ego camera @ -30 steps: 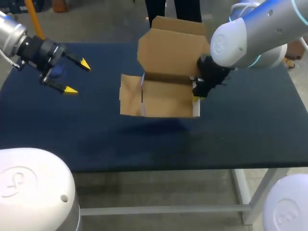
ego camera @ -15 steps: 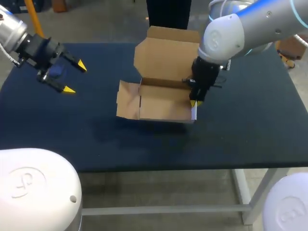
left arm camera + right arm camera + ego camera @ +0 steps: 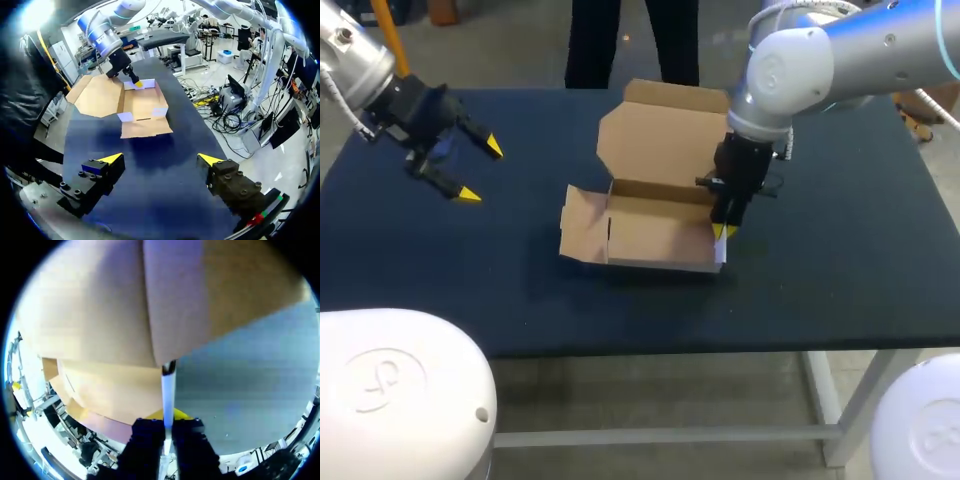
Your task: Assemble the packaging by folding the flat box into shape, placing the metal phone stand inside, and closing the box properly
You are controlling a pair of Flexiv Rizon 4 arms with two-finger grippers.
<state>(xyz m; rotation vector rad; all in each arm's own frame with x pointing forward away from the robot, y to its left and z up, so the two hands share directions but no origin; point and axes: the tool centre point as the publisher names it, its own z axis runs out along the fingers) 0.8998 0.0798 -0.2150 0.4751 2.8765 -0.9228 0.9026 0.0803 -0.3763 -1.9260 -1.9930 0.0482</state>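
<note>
I see the table (image 3: 840,270) with its dark cloth bare across the whole stretch at 3 o'clock of the box, out to that edge. A narrower bare strip runs at 6 o'clock, between the box and the near edge.

The box (image 3: 655,225) (image 3: 142,105) sits about mid-table, folded into an open tray. Its lid (image 3: 665,145) stands up at 12 o'clock, the top close to the far edge. One side flap (image 3: 582,225) hangs out at 9 o'clock.

My right arm (image 3: 820,60) comes in from 2 o'clock and drops onto the tray's 3 o'clock wall. There the right gripper (image 3: 723,230) (image 3: 167,416) is pinched tight on that wall's white edge, one finger on each side.

My left gripper (image 3: 482,171) (image 3: 161,159) hangs at 9 o'clock, well apart from the box. Its fingers are spread wide with only cloth between them.

Against a second ago, the box has slid toward 6 o'clock and slightly toward 9. The right arm came further in over the table with it. The left gripper is about where it was.
</note>
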